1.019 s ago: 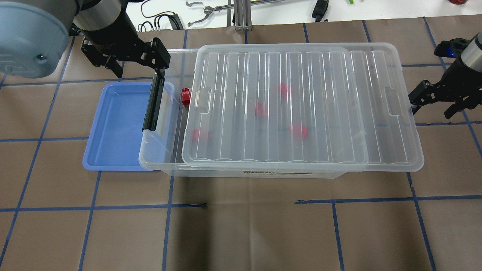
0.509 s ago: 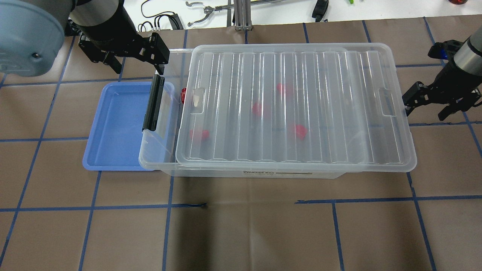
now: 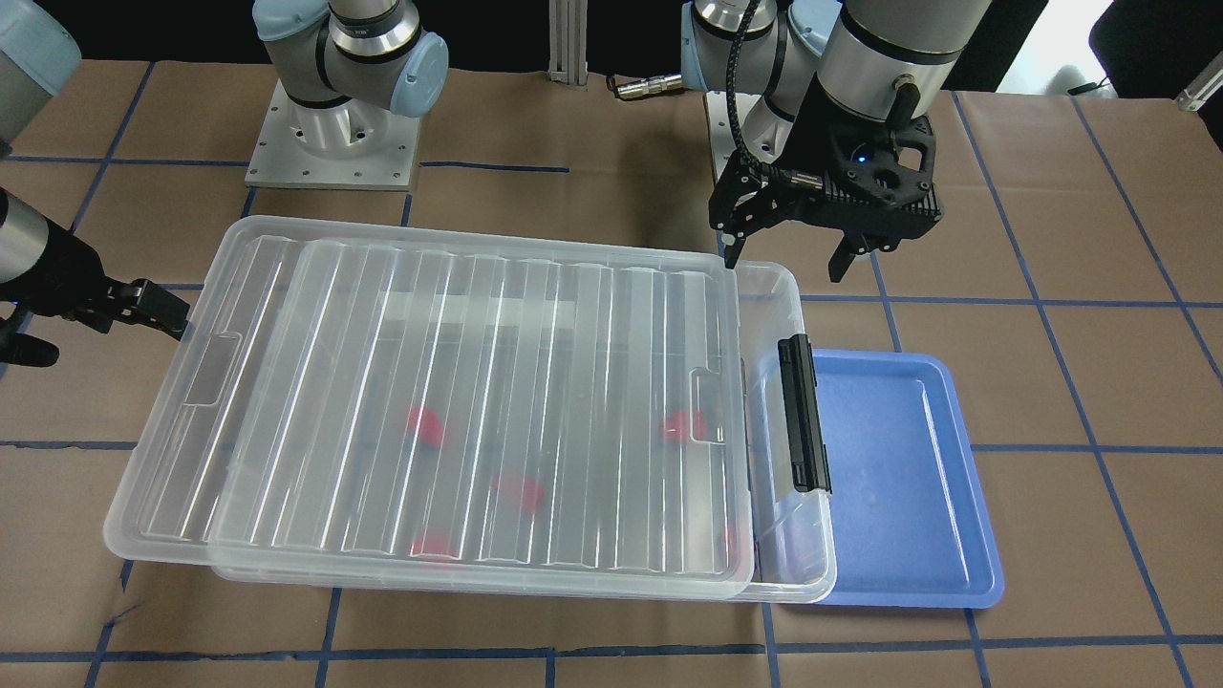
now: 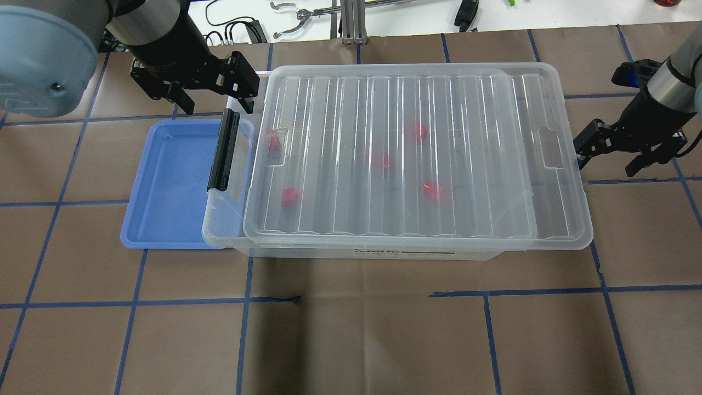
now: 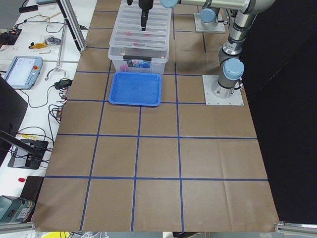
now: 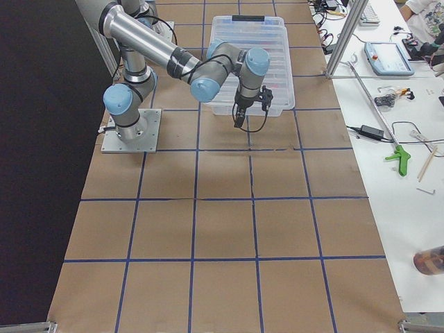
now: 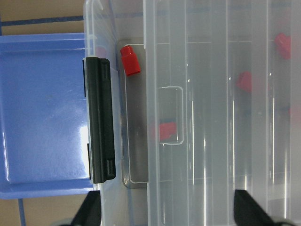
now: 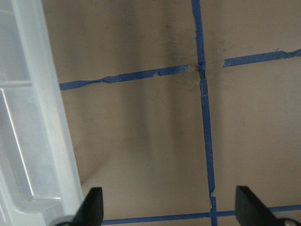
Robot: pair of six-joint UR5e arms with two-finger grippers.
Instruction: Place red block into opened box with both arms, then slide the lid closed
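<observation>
The clear box (image 4: 219, 222) lies across the table with its black clip bar (image 4: 222, 156) at the left end. The ribbed lid (image 4: 466, 137) covers most of it and overhangs the right end. A narrow gap stays uncovered by the clip. Several red blocks lie inside; one (image 7: 130, 60) sits in the gap, another (image 4: 289, 196) shows through the lid. My left gripper (image 4: 216, 104) hovers open over the box's far left corner, holding nothing. My right gripper (image 4: 606, 164) is open, one finger against the lid's right edge (image 8: 42, 141).
An empty blue tray (image 4: 170, 181) sits at the box's clip end, partly under it. Cables and tools (image 4: 296, 16) lie on the white bench behind the table. Both arm bases (image 3: 330, 143) stand on the robot's side.
The lid has slid left over the box as my right gripper moved left against it. The gap by the clip narrowed. My left gripper stayed at the same height and shifted slightly right.
</observation>
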